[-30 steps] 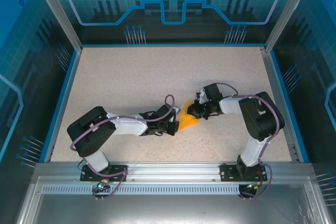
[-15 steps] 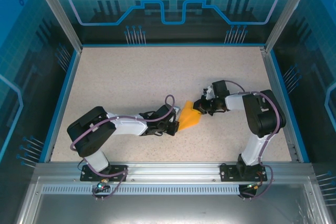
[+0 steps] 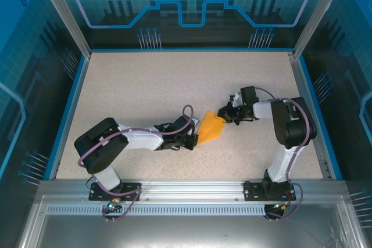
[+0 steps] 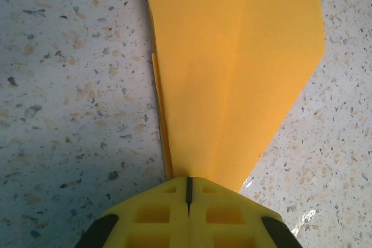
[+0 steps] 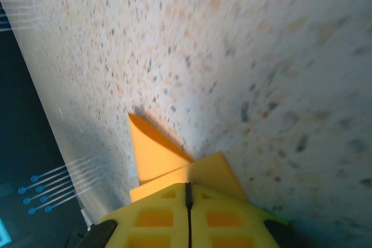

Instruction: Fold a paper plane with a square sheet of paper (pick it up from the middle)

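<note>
Rightward and a little farther back went the right arm's wrist over the last second, and the right gripper (image 3: 224,112) went with it, while the left arm kept its place. The folded orange paper (image 3: 210,127) now showed as a broader wedge than the narrow sliver seen earlier. From above, it stretched between the two grippers a little right of the middle of the speckled table (image 3: 145,85), with the left gripper (image 3: 195,137) at its near-left end and the right one at its far-right end. That view hid both sets of fingertips under the black wrists, so the grips could not be read there. The left wrist camera supplied it: the yellow fingers of the left gripper (image 4: 188,187) were pressed together to a thin dark seam, pinching the narrow end of the paper (image 4: 232,74), which fanned away with a long crease down its face and a second layer peeping out along its left edge; its wide end ran off the top of that picture. The right wrist camera showed the right gripper (image 5: 188,198) likewise clamped tight on the paper (image 5: 154,155), two pointed flaps poking out above the fingers. The table there was motion-blurred, and whether the sheet touched it could not be told.
</note>
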`<state>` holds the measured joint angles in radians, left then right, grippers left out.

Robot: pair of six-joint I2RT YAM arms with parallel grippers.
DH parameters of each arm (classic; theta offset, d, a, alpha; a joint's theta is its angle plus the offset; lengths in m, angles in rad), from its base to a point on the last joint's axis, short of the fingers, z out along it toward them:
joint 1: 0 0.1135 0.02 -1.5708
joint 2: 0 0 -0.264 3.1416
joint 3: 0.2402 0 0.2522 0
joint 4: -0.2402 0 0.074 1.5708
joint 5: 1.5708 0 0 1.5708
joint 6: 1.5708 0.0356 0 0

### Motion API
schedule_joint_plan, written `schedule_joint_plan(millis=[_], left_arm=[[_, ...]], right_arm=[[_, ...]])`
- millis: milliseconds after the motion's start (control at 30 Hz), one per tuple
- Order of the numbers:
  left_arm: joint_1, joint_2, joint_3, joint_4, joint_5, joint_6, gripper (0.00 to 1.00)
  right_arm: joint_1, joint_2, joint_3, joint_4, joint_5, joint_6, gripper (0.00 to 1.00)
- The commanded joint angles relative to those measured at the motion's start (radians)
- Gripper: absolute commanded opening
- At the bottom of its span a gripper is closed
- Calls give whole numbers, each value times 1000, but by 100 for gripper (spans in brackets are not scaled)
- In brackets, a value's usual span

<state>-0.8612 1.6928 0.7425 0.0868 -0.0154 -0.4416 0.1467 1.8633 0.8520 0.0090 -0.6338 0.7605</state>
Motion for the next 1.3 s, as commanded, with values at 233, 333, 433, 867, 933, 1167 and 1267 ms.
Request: schedule_joint_plan(millis=[233, 333, 433, 867, 933, 1167, 1267], left_arm=[[5, 24, -86, -318, -38, 21, 0], [5, 25, -81, -317, -33, 20, 0], [4, 27, -66, -313, -20, 19, 0], [7, -30, 75, -322, 44, 12, 8], [7, -42, 99, -326, 52, 15, 12], [7, -71, 164, -375, 42, 26, 22], [7, -82, 178, -401, 31, 33, 28]], right_arm=[[-65, 40, 96, -62, 232, 27, 9], [-67, 44, 101, -59, 223, 24, 9], [-71, 19, 97, -44, 196, 14, 9], [9, -219, 1, -247, 127, -120, 20], [26, -259, -44, -236, 105, -110, 22], [118, -312, -139, -132, 39, -30, 29], [157, -295, -149, -87, 35, -3, 32]])
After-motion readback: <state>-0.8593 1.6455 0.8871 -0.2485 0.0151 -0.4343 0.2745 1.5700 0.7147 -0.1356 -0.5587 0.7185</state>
